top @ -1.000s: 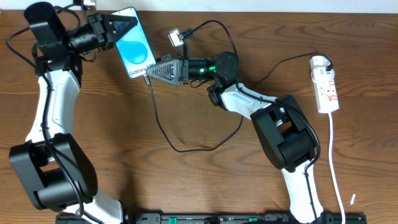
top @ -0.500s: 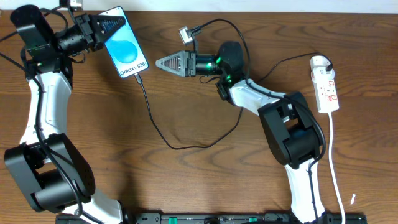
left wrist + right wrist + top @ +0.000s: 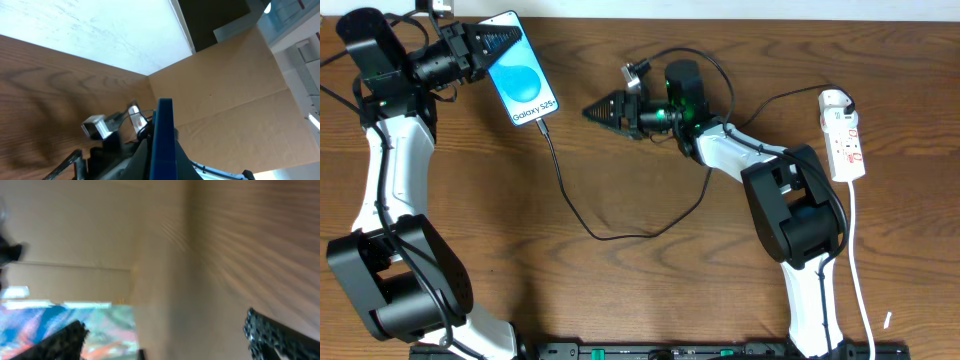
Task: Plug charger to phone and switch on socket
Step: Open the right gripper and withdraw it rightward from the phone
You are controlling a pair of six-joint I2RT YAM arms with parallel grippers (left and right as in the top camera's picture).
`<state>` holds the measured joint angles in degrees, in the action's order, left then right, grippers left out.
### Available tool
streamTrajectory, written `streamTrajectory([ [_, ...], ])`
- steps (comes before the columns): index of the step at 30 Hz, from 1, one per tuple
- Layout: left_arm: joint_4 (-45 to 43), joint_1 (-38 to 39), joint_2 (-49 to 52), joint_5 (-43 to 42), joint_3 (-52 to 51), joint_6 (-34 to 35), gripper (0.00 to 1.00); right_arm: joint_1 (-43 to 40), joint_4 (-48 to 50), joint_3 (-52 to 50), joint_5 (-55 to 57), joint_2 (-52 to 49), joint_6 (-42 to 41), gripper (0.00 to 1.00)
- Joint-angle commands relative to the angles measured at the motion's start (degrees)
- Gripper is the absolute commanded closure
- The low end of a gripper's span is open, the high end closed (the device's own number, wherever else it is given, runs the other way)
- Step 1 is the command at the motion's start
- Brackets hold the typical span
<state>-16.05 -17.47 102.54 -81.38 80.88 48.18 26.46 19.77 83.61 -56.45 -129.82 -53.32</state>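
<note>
My left gripper (image 3: 498, 42) is shut on the top edge of the phone (image 3: 525, 80) and holds it tilted above the table's back left. The blue screen reads "Galaxy S25". In the left wrist view the phone (image 3: 164, 132) stands edge-on between the fingers (image 3: 162, 162). The charger, a thin black cable (image 3: 570, 200), hangs from the phone's lower end (image 3: 542, 122), loops over the table and runs toward the socket, a white power strip (image 3: 847, 140) at the right. My right gripper (image 3: 590, 110) is open and empty, right of the phone; its fingers (image 3: 165, 342) are spread wide.
The strip's white cord (image 3: 860, 260) runs down the right side to the front edge. Cardboard walls stand at the table's left and right ends. Bare wood lies in the middle and front of the table.
My right gripper came away from the phone's lower end and drew back to the right. My left gripper moved the phone slightly left with the cable attached.
</note>
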Motion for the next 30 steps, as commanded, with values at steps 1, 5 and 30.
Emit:
streamTrajectory([
  [1, -0.3, -0.3, 0.0, -1.7, 0.0, 0.1, 0.93, -0.3, -8.4, 0.4, 8.6, 3.8, 12.0, 0.01],
  [5, -0.3, -0.3, 0.0, -1.7, 0.0, 0.1, 0.93, -0.3, -20.4, 0.4, 16.7, 8.3, 20.0, 0.01],
  [30, 31.4, -0.3, 0.1, 6.2, -0.2, -26.1, 0.93, -0.2, -45.8, 0.4, 43.5, 30.5, 31.6, 0.01],
])
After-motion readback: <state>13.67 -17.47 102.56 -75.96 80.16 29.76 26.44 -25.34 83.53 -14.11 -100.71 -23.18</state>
